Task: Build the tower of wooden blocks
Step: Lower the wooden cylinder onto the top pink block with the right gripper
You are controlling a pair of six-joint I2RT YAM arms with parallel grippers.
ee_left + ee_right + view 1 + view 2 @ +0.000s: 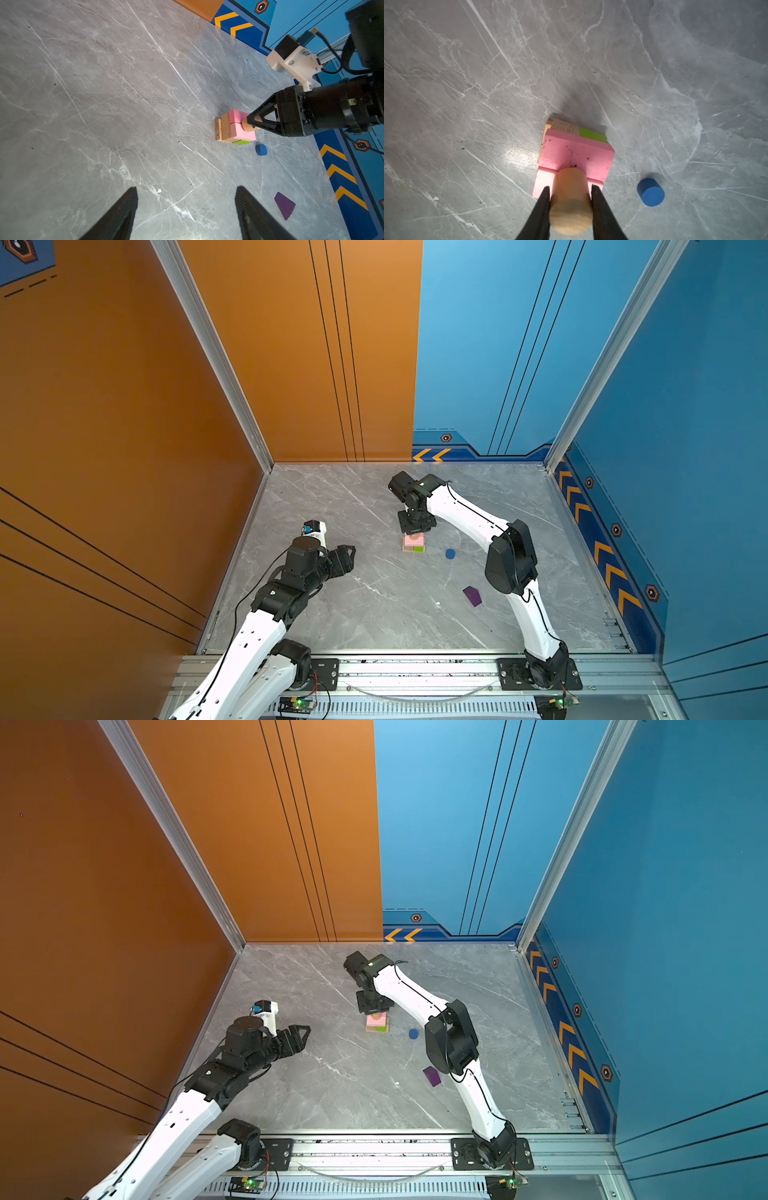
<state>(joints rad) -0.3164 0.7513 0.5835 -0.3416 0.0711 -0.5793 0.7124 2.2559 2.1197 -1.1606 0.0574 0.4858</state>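
Wood block tower (414, 546) beneath right hand (415, 533)

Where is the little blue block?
In both top views the blue cylinder sits alone on the table just right of the tower, farther back than the purple block.

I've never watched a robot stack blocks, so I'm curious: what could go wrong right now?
The right gripper holds the tan cylinder at the seam between two pink blocks; released crooked, it might topple. Pressing down could also nudge the stack apart.
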